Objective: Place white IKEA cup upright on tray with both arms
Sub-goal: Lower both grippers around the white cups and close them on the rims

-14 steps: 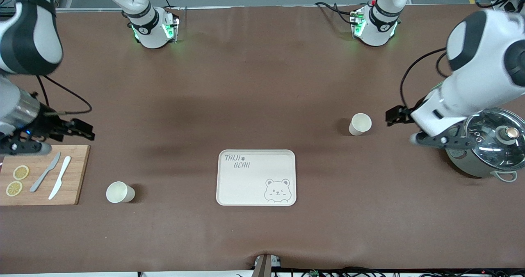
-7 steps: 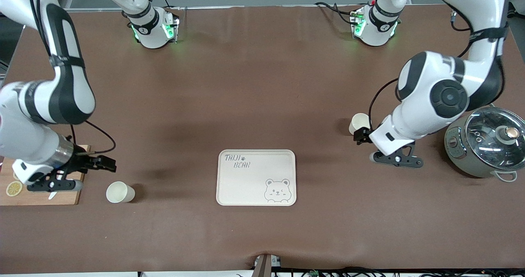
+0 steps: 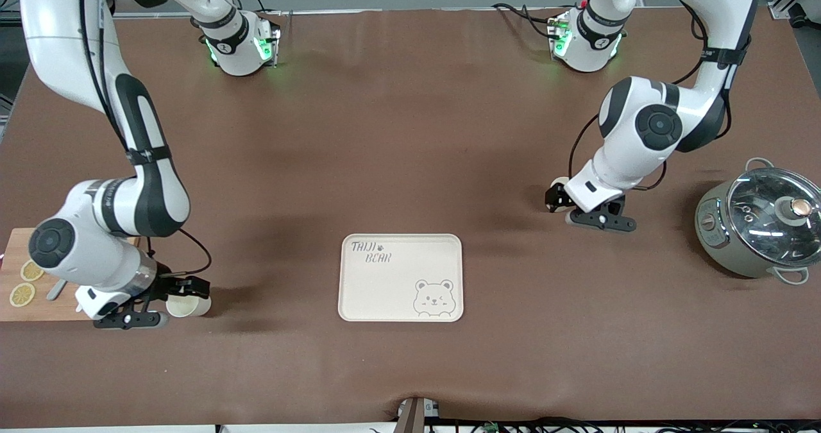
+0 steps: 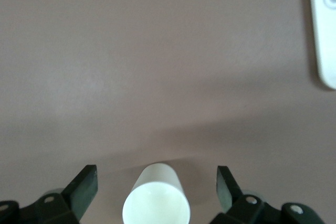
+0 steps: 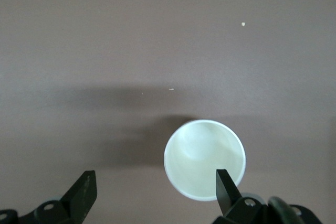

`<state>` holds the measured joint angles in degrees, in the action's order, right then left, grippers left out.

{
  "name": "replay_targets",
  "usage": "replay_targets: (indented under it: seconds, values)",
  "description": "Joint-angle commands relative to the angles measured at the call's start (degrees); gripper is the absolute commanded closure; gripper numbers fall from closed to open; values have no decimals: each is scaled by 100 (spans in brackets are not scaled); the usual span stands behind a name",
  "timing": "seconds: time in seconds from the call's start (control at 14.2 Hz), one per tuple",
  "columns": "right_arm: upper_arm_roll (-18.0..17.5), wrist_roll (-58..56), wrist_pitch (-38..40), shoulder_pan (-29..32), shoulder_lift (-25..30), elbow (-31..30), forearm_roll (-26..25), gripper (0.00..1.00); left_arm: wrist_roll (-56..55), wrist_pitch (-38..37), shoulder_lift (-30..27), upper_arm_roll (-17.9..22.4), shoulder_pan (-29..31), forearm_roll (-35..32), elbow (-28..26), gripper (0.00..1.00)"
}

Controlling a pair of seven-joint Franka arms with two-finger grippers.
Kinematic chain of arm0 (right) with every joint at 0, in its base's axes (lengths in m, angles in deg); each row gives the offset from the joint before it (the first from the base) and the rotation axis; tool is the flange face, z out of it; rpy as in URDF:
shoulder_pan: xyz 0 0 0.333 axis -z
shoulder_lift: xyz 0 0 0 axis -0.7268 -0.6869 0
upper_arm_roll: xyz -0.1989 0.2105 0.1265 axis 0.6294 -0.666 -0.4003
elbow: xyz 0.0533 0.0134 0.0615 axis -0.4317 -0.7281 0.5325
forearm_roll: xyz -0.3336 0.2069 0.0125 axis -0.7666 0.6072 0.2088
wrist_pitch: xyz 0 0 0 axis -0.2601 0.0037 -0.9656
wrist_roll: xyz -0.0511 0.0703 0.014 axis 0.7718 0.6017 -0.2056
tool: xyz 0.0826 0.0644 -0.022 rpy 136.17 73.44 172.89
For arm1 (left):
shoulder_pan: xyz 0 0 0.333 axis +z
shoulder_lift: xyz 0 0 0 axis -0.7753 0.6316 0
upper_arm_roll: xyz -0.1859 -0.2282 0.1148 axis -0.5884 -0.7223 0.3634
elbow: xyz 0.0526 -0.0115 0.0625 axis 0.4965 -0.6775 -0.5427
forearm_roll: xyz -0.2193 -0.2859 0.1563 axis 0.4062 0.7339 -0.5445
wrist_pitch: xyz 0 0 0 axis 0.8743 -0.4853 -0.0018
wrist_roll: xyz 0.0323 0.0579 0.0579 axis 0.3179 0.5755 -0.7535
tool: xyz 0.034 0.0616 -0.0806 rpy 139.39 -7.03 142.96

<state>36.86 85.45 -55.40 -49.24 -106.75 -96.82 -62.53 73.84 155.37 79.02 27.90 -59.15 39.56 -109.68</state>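
Note:
Two white cups stand upright on the brown table. One cup (image 3: 190,306) stands toward the right arm's end; my right gripper (image 3: 192,292) is open at it. In the right wrist view the cup's mouth (image 5: 205,158) faces the camera, off to one side, with one fingertip (image 5: 226,184) over its rim. The other cup (image 3: 559,183) stands toward the left arm's end, mostly hidden by my open left gripper (image 3: 551,199). In the left wrist view this cup (image 4: 156,198) sits midway between the open fingers (image 4: 84,187). The cream tray (image 3: 385,292) lies between the cups and holds nothing.
A wooden cutting board (image 3: 38,298) with lemon slices lies beside the right arm's cup, partly under that arm. A pot with a glass lid (image 3: 763,224) stands at the left arm's end. The tray's corner shows in the left wrist view (image 4: 323,35).
Both arms swung down and in. The right gripper went from over the cutting board to its cup. The left gripper went from beside the pot to its cup.

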Motion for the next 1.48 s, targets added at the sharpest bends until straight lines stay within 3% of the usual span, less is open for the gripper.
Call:
replay_targets:
  seconds: [0.0, 0.21, 0.35, 0.49, 0.63, 1.2, 1.41]
  values:
    - [-19, -70, -379, 8, -376, 219, 17, 0, 347, 624, -548, -44, 269, -112, -938, 0]
    - [-19, -464, -557, 16, -483, 201, 17, 3, 445, 1291, -514, -44, 375, -112, -1379, 0]
    - [-19, -545, -548, 17, -483, 184, 9, 47, 445, 1583, -409, -44, 375, -112, -1511, 0]
    - [-19, -545, -539, 17, -483, 184, 17, 83, 445, 1837, -295, -44, 375, -112, -1582, 0]
    - [-19, -554, -539, 17, -483, 184, 17, 100, 445, 2092, -137, -44, 375, -112, -1617, 0]
    - [-19, -457, -460, -106, -413, 254, 35, 100, 445, 2647, 181, -35, 384, -112, -1758, 0]
    - [-19, 68, 179, -326, -404, 666, -27, 100, 445, 2726, 189, -35, 384, -112, -1837, 0]
